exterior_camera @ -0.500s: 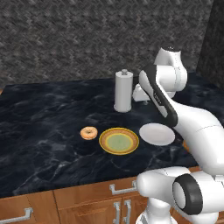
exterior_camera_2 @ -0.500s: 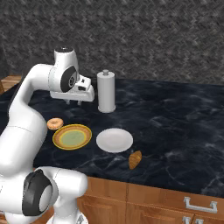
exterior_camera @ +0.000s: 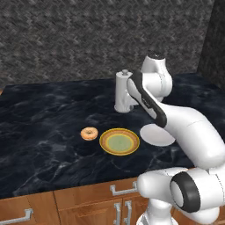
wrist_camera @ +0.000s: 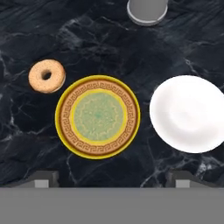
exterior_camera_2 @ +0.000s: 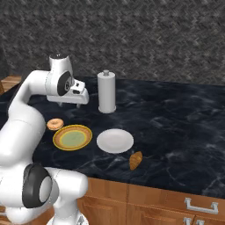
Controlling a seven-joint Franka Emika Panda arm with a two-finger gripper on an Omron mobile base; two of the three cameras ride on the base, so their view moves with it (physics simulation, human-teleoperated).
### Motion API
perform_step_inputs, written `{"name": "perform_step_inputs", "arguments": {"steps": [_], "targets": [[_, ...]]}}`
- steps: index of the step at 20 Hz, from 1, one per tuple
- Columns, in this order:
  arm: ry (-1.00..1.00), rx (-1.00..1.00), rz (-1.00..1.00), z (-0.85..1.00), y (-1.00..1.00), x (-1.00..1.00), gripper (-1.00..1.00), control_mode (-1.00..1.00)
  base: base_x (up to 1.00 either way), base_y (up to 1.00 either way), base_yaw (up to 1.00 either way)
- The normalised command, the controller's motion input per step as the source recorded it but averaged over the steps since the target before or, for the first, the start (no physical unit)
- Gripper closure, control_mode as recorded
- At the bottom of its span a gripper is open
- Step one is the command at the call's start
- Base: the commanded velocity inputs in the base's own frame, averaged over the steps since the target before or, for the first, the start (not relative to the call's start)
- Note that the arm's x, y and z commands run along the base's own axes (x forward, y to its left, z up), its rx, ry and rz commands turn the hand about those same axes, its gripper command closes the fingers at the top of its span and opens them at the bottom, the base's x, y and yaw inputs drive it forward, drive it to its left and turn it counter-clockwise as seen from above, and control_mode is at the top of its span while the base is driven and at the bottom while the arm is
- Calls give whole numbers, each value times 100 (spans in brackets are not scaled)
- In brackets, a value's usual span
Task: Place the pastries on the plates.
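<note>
The ring donut point(exterior_camera: 89, 133) point(exterior_camera_2: 55, 124) point(wrist_camera: 47, 76) lies on the black counter just left of the yellow-rimmed plate point(exterior_camera: 119, 141) point(exterior_camera_2: 72, 137) point(wrist_camera: 97, 116). The white plate point(exterior_camera: 157, 136) point(exterior_camera_2: 115, 140) point(wrist_camera: 188, 113) sits right of it. Both plates are bare. The brown oblong pastry point(exterior_camera_2: 136, 160) rests near the front edge, right of the white plate. My gripper point(exterior_camera_2: 70, 104) point(wrist_camera: 113, 179) hangs open well above the yellow plate, pointing down, holding nothing.
A tall white cylindrical roll point(exterior_camera: 123, 92) point(exterior_camera_2: 107, 92) point(wrist_camera: 147, 11) stands behind the plates. Dark stone wall point(exterior_camera_2: 145, 39) backs the counter. Wooden cabinet fronts with handles point(exterior_camera: 123, 190) run below the front edge.
The hand has eased slightly lower over the plates. Nothing on the counter has moved.
</note>
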Motion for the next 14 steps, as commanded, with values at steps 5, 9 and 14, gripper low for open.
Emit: {"name": "perform_step_inputs", "arguments": {"steps": [5, 9, 14], "targets": [[6, 0, 1, -27, 66, 46, -100, -100, 0, 0, 0], [9, 0, 1, -18, 61, 41, -100, -100, 0, 0, 0], [12, 0, 3, -8, 26, 33, -100, -100, 0, 0, 0]]}}
